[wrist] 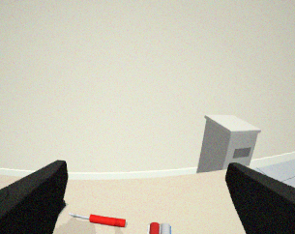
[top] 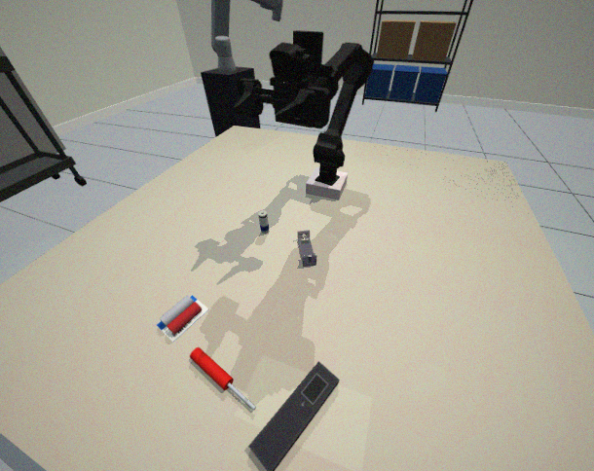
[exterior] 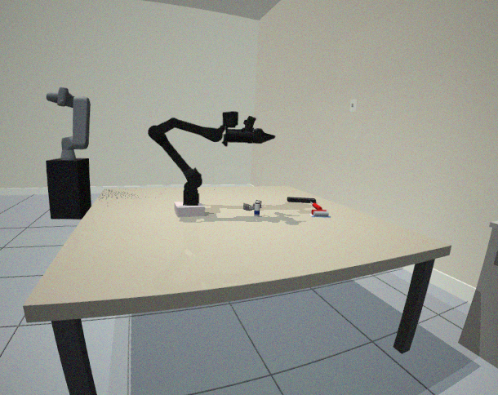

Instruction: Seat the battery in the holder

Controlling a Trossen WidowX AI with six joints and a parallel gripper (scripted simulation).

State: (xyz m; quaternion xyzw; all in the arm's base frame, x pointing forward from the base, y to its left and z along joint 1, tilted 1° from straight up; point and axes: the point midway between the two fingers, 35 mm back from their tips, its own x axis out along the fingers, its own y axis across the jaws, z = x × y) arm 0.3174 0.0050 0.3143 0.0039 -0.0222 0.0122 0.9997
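A small white battery with a blue band at its bottom stands upright on the table. The small grey holder lies beside it, with a raised wall at each end. A pale metal piece shows at its end nearer the arm's base; I cannot tell its shape clearly. The holder's bed shows no battery in it. My gripper is open and empty, level and high above the table. Neither battery nor holder shows in the wrist view.
A red screwdriver, a pack with a red and a grey cylinder and a long dark device lie farther from the arm's base. The table carries the arm's pale base block.
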